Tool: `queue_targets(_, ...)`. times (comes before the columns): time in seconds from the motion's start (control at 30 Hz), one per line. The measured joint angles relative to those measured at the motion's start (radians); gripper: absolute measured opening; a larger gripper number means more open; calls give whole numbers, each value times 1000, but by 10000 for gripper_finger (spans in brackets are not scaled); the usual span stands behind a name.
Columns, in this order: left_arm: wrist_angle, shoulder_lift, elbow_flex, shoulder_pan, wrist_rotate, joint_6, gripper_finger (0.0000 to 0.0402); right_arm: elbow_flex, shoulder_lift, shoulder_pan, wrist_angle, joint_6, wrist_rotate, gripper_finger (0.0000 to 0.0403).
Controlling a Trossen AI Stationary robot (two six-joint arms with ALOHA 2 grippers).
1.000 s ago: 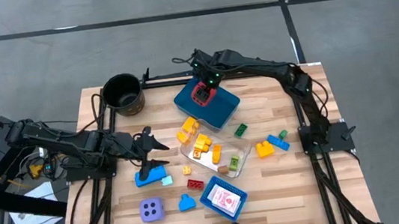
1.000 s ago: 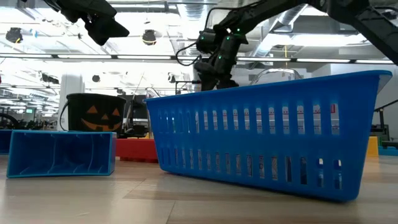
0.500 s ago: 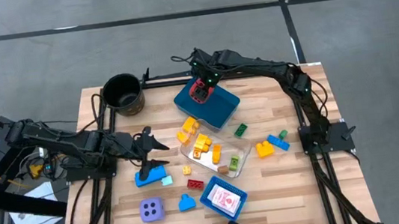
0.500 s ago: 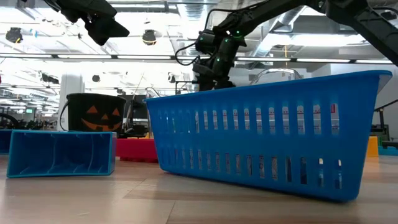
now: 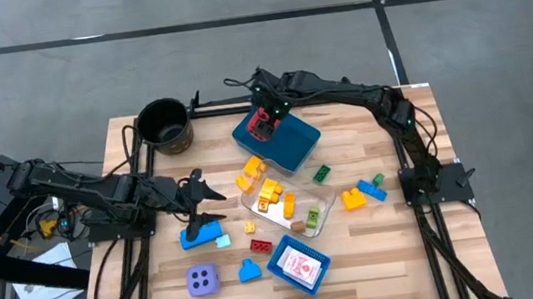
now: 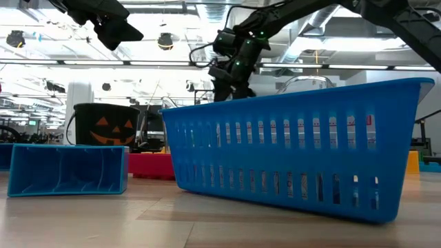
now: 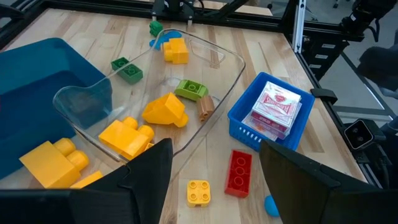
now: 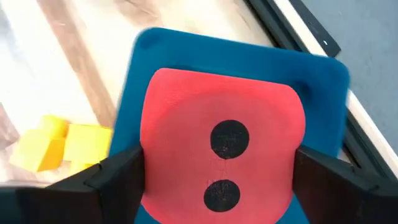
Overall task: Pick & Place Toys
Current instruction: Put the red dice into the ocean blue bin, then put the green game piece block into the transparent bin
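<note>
A red die (image 8: 222,155) with dark dots sits between the fingers of my right gripper (image 5: 262,121) over the dark blue tray (image 5: 291,145) at the table's far middle. The low view shows the same gripper (image 6: 231,69) behind a blue basket (image 6: 296,151), which hides the die. My left gripper (image 7: 214,180) hangs open above the table's left side, with nothing between its fingers. Yellow bricks (image 5: 272,195) lie in a clear tray (image 5: 316,210). A lavender die (image 5: 201,279) rests near the front edge. My right gripper holds the red die by two opposite sides (image 8: 149,155), pinched between its two fingers. The fingers come slanting down from the table's right far side. The two-dot face (image 8: 227,140) points toward the wrist. Whether the die's underside touches the tray does not show.
A dark round pot (image 5: 165,126) stands at the far left. A small blue basket (image 5: 298,265) with cards sits near the front. Loose bricks lie about: red (image 5: 261,246), green (image 5: 321,173), yellow and blue (image 5: 362,194), blue (image 5: 201,234) under my left gripper.
My right gripper has tipped a little, and its fingers have swung slightly toward the table's left with the red die, staying over the blue tray.
</note>
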Motion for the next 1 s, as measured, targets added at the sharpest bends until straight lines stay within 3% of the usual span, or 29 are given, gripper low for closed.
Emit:
queue_targets(0.17, 0, 0, 0, 0, 0, 0, 237, 0, 0, 26, 4, -47, -1, 373)
queue_targets(0.5, 0, 0, 0, 0, 0, -3, 237, 0, 0, 2, -10, -1, 0, 397)
queue_targets(0.87, -1, 0, 0, 0, 0, -3, 237, 0, -1, -32, -72, -11, -41, 399)
queue_targets(1.0, -1, 0, 0, 0, 0, -3, 237, -1, -11, -38, -116, 53, -32, 397)
